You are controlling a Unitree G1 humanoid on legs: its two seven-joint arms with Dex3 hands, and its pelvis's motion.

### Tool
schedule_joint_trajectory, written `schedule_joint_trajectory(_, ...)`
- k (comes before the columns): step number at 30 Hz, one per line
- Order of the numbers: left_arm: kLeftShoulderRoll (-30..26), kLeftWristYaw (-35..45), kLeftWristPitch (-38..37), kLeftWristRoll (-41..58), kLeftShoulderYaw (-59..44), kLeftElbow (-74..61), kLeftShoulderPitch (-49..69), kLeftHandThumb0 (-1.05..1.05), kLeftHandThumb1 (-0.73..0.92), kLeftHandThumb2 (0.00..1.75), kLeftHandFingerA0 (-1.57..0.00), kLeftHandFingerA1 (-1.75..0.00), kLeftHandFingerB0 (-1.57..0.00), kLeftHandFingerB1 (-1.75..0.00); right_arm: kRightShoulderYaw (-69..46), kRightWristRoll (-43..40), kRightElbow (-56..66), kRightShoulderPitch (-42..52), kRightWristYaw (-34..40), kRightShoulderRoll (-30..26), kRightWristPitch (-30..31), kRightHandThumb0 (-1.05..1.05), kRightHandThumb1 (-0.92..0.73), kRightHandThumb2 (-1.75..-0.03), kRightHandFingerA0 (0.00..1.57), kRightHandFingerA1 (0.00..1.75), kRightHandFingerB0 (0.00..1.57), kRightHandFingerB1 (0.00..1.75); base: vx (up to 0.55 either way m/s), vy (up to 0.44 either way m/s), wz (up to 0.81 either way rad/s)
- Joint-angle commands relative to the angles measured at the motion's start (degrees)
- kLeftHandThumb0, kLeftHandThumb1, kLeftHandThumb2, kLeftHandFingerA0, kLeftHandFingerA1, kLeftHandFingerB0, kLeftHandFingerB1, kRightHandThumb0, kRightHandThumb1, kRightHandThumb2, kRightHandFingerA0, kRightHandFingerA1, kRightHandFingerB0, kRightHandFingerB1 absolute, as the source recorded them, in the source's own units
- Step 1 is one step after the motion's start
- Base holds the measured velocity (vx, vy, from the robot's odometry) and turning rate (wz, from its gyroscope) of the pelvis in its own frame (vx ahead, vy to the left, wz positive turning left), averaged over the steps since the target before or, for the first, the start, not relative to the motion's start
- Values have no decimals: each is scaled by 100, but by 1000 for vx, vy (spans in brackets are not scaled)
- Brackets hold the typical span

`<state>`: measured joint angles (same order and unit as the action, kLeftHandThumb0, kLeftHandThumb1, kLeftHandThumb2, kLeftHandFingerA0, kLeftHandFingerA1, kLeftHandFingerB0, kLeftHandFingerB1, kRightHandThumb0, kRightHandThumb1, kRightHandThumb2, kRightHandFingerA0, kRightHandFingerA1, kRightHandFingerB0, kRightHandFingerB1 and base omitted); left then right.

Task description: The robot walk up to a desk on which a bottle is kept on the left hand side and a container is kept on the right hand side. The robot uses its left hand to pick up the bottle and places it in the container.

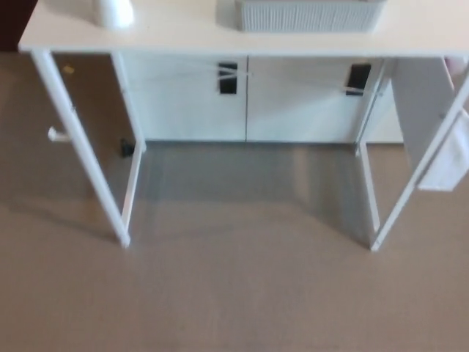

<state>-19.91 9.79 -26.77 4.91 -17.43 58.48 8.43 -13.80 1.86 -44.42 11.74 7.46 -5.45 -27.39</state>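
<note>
A white desk (220,40) stands at the top of the head view, its front edge toward me. On its left side sits the base of a white bottle (113,12), cut off by the picture's top edge. To the right stands a grey ribbed container (308,16), also cut off at the top. Neither of my hands shows in the picture.
The desk's white legs (88,154) (410,183) come down to a beige carpet (234,293). Behind the desk is a white cabinet (249,99) with two dark handles. A white cloth or panel (451,158) hangs at the right edge.
</note>
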Motion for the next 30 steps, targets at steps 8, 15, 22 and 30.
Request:
schedule_joint_trajectory(8,-115,35,-102,26,11,-23,-86,-25,55,55,-63,-52,-45,-44,-55,-186,14,-41,-40,-61,-122,-25,-44,-133,42,92,6,66,465,160,-12)
schedule_joint_trajectory(15,-112,16,-160,28,17,-20,-75,-23,55,56,-63,-53,-47,-46,-47,-100,-99,-56,11,-98,-233,-25,-44,-132,45,94,8,68,377,43,20)
schedule_joint_trajectory(22,-125,11,-120,32,25,-116,-32,-21,56,55,-64,-54,-47,-46,-51,-86,-275,-90,51,-126,-313,-24,-44,-131,47,94,10,68,421,-76,26)
schedule_joint_trajectory(30,-151,-1,-22,60,2,-200,-75,-20,56,56,-61,-54,-46,-45,-86,-215,-231,-136,1,-73,-297,-24,-47,-131,44,93,8,67,280,50,-19)
